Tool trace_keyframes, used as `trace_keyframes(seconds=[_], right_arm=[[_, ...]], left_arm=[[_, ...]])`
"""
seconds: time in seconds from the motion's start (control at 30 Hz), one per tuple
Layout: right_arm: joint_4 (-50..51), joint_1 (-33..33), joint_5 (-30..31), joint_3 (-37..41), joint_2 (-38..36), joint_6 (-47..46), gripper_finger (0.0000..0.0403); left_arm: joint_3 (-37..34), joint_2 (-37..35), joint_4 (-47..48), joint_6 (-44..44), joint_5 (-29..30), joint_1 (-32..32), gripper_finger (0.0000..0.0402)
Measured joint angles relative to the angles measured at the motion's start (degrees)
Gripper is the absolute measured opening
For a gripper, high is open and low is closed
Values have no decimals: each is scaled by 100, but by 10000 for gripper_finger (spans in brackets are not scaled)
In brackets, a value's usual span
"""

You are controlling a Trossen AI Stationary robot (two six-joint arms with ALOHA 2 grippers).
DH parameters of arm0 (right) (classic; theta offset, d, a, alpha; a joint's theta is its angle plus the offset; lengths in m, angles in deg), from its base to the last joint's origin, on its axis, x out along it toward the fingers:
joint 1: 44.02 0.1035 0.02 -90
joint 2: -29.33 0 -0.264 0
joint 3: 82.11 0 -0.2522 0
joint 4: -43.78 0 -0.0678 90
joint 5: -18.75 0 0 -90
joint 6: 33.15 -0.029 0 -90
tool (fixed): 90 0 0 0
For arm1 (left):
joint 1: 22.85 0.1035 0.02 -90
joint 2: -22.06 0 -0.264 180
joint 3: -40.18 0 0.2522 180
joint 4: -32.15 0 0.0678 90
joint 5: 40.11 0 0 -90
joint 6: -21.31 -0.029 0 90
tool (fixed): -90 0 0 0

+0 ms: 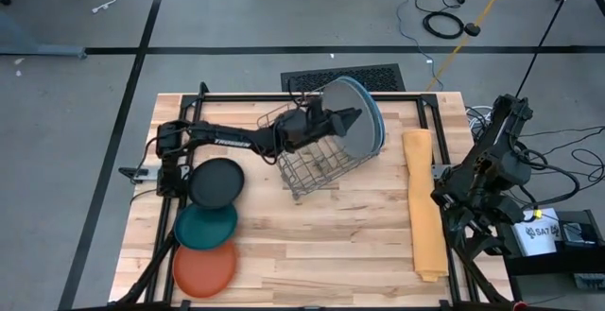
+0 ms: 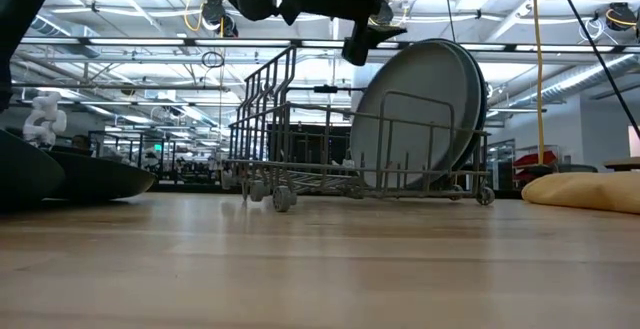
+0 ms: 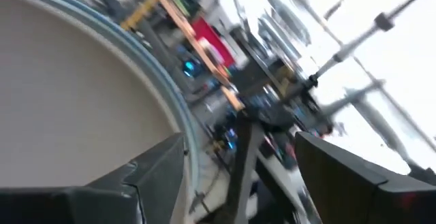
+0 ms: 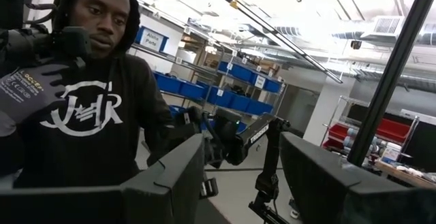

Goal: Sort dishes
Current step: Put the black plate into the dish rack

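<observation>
A grey wire rack [image 1: 307, 164] stands mid-table. Large dishes stand on edge in its right end, leaning on the wires: a grey plate [image 2: 425, 109] in front, blue-rimmed plates [image 1: 379, 127] behind. My left gripper [image 3: 238, 180] is open, level with the grey plate's upper rim [image 3: 182, 125]; one finger is close beside that rim and nothing is between the fingers. Black [image 1: 216, 181], teal [image 1: 206, 224] and orange [image 1: 204, 267] small plates lie flat in an overlapping row at the table's left. My right gripper [image 4: 242, 176] is open and raised at the right edge.
A yellow-orange folded cloth [image 1: 423, 202] lies along the table's right side. A black grille [image 1: 340, 77] sits past the far edge. A person in a dark hoodie with a gloved hand [image 4: 27, 88] stands near my right arm. Bare wood lies in front of the rack.
</observation>
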Motion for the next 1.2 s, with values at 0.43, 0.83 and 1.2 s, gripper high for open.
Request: trace_keyframes(seconds=[0.43, 0.83, 1.2], right_arm=[[270, 0, 458, 2, 4, -92, 185], [353, -20, 2224, 2, 37, -181, 185], [-169, -221, 2669, 2, 192, 194, 185]], left_arm=[[44, -1855, 2651, -3096, 215, -1096, 233], [50, -2744, 8259, -725, 2606, -3504, 216], [39, -1353, 11865, 867, 1398, -3245, 216]])
